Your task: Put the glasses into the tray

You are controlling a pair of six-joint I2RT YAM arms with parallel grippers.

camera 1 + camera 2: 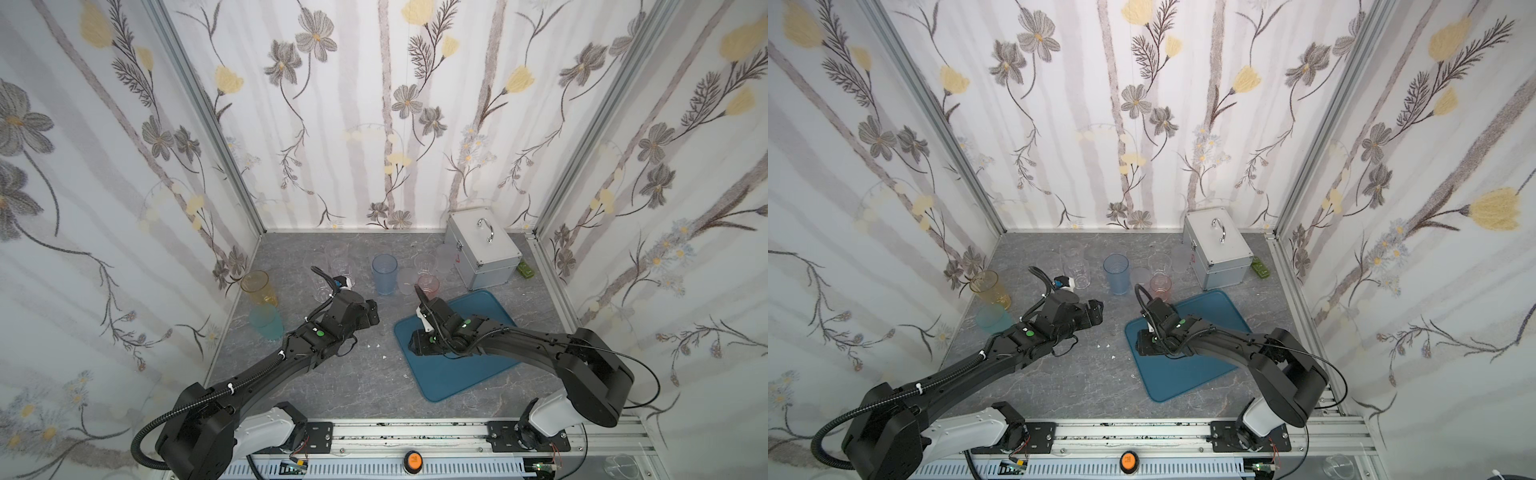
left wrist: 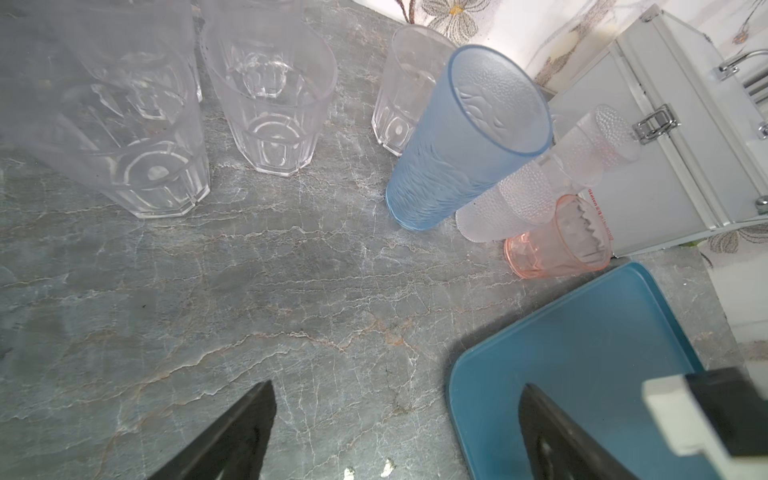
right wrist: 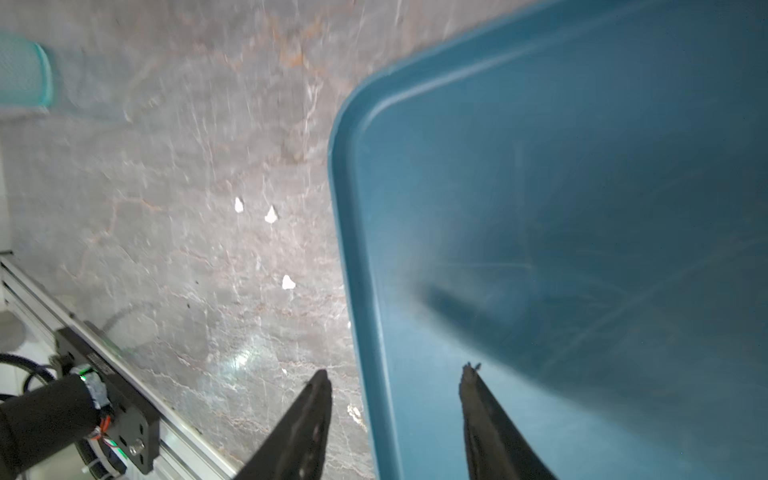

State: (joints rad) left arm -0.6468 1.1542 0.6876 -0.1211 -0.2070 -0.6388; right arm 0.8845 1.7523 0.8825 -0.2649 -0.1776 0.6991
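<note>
Grey marble tabletop [image 3: 166, 208], tray [image 3: 582, 166] edge beneath right hand [image 3: 395, 374], glasses [image 1: 384, 274] farther back

Bare tray [image 1: 457, 374], crowded glasses [image 1: 384, 274] beyond.

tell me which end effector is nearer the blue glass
Left. The left end effector is open, just on the robot's side of the blue glass. The right end effector is farther back, half open, straddling the tray's left rim.
</note>
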